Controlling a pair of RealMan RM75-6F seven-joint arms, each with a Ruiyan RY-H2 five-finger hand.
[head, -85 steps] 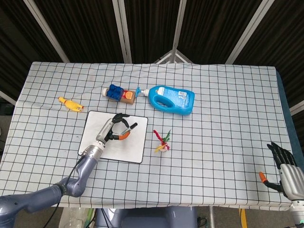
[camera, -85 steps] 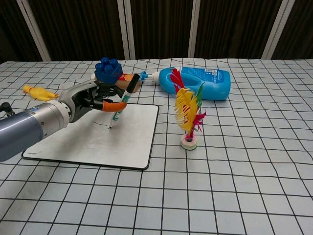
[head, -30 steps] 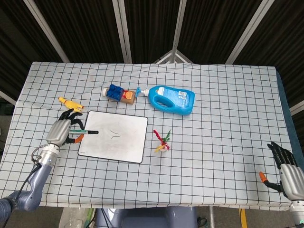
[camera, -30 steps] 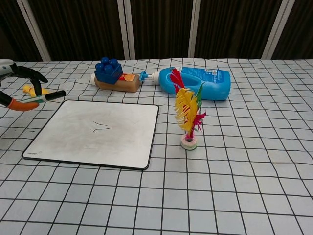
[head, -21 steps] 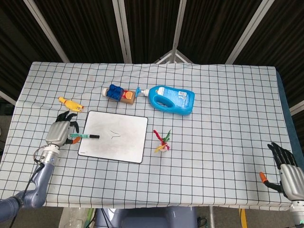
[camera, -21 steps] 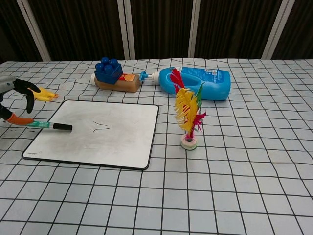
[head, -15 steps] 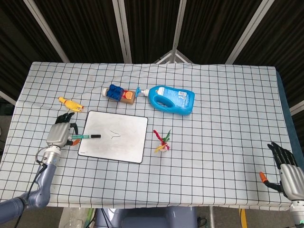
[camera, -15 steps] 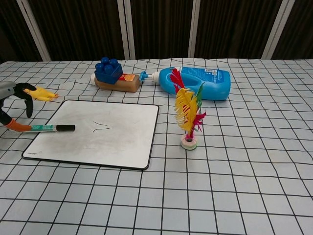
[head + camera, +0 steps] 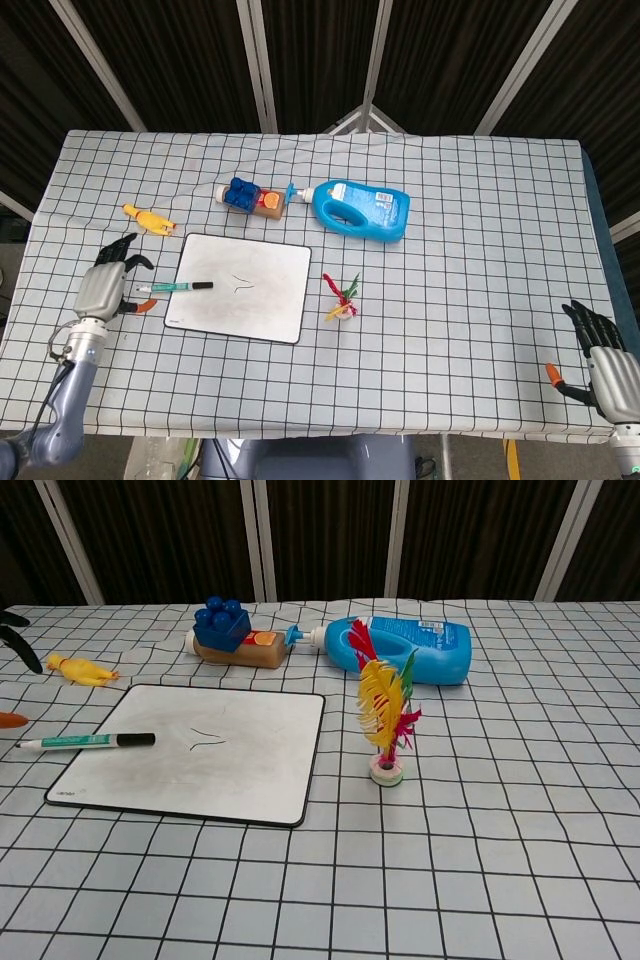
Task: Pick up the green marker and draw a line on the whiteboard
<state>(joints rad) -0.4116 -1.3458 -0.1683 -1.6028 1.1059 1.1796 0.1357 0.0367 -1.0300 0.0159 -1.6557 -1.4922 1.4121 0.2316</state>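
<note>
Green marker (image 9: 174, 288) lies across whiteboard (image 9: 262, 320) edge, line drawn. Left hand (image 9: 103, 289) empty, fingers spread; w/draw clear w/o nudging marker.

White cloth (image 9: 480, 250) gridded in black; whiteboard (image 9: 262, 310) white, black-edged, bearing a dark squiggle. Beside the whiteboard – green-banded marker (image 9: 85, 742), black cap. Behind it – blue bottle (image 9: 362, 209), blue block (image 9: 221, 625), yellow toy (image 9: 148, 219).
</note>
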